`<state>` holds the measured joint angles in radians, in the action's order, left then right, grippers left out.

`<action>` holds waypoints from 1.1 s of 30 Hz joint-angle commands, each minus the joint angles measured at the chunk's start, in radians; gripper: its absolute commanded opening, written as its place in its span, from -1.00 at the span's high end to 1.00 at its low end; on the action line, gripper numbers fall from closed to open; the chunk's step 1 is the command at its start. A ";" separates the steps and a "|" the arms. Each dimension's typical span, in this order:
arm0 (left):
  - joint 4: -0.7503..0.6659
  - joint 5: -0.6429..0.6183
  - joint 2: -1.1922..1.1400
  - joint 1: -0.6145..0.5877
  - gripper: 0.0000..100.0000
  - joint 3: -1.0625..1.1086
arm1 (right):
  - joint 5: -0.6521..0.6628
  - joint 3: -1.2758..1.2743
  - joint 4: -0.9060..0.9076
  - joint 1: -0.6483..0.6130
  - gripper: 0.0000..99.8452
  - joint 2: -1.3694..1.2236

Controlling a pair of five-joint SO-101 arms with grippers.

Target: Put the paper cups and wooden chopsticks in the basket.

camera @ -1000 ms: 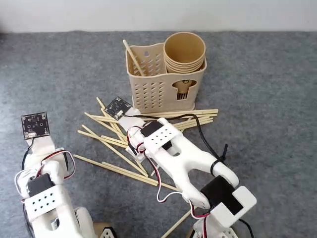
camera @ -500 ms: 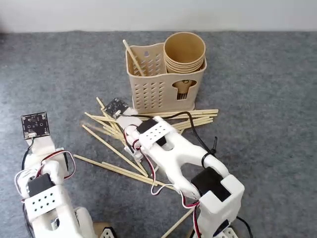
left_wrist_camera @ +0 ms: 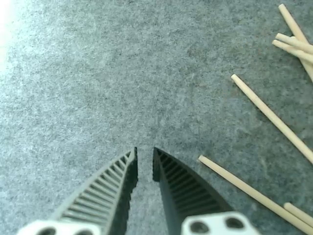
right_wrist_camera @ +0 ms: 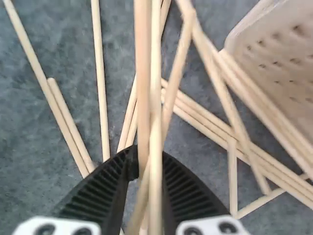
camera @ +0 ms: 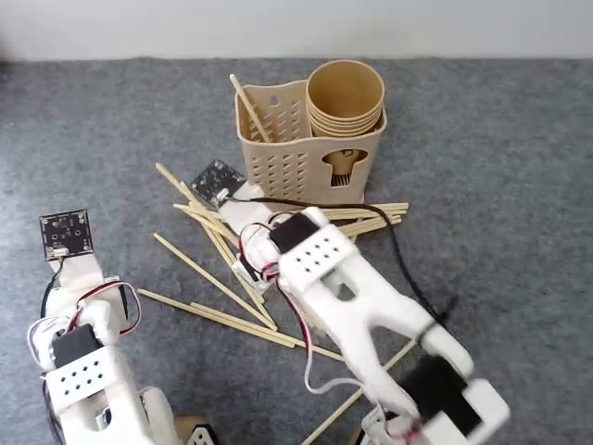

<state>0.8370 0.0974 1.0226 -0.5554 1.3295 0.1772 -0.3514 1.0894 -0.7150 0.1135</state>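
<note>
- Your right pincer [right_wrist_camera: 146, 164] pinches a small bundle of wooden chopsticks [right_wrist_camera: 149, 88]; it sits low over the scattered pile, just in front of the basket [camera: 301, 171].
- The paper cups [camera: 345, 88] stand stacked in the basket's right-hand compartment; one chopstick [camera: 248, 107] leans in the left-hand one.
- Loose chopsticks [camera: 218, 315] lie crossed on the grey counter [camera: 500, 185]; some touch the basket's foot.
- Your left pincer [left_wrist_camera: 145, 159] hangs above the counter near the pile's edge, fingers almost pressed together.

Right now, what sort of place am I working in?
Probably a tabletop robot test bench: grey carpet-like mat, a perforated basket holding stacked paper cups, loose wooden chopsticks scattered before it.
</note>
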 commanded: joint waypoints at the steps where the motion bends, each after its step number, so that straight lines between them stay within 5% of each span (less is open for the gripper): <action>1: -0.021 -0.002 0.025 0.008 0.88 -0.008 | -0.006 0.038 0.030 0.007 0.98 0.166; 10: -0.021 -0.002 0.025 0.008 0.88 -0.008 | -0.008 0.044 0.005 0.008 0.98 0.364; 33: -0.021 -0.002 0.025 0.008 0.88 -0.008 | -0.009 0.038 -0.406 0.137 0.99 0.529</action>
<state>0.8370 0.0974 1.0226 -0.5554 1.3295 0.1772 -0.3514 0.7656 -0.6107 0.6076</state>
